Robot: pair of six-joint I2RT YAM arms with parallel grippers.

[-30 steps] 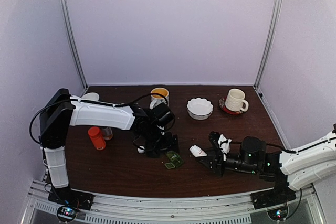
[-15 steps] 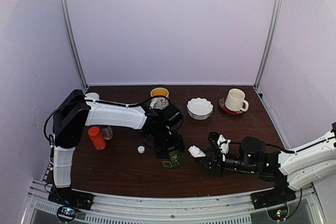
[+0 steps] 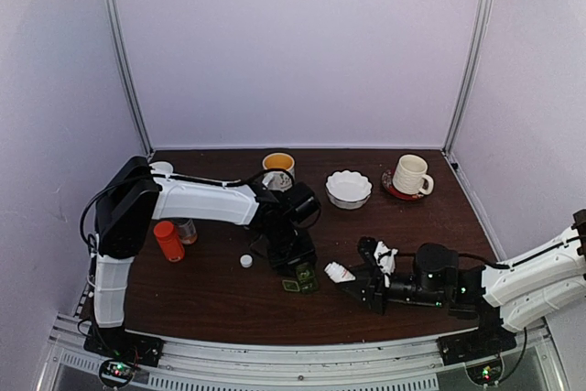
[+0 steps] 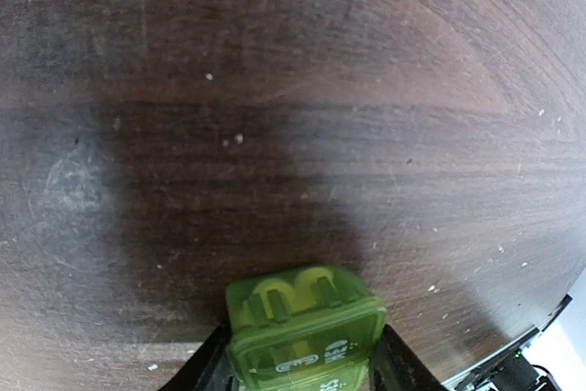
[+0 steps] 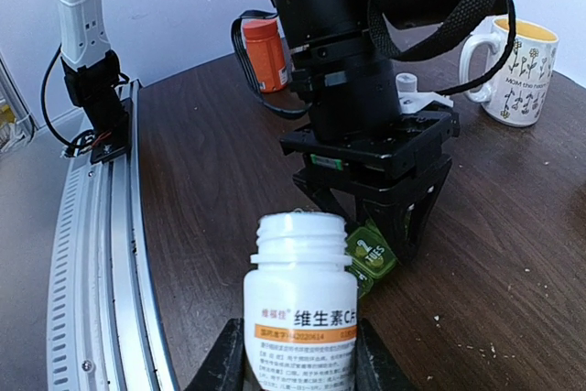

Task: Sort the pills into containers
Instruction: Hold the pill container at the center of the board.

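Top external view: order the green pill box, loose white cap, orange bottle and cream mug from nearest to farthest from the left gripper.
1. green pill box, directly under the left gripper, between its fingers.
2. loose white cap, just to the gripper's left.
3. orange bottle, far left.
4. cream mug, back right.

On the dark brown wooden table (image 3: 211, 295), a white flower-printed mug with a yellow inside (image 3: 277, 168), a white scalloped bowl (image 3: 349, 188) and a cream mug (image 3: 411, 174) standing on a red saucer (image 3: 396, 192) form a row along the far edge. Towards the left, an upright orange bottle with a red cap (image 3: 168, 240) stands just beside a small brownish jar (image 3: 188, 231). A small white round cap (image 3: 245, 261) lies alone to their right.
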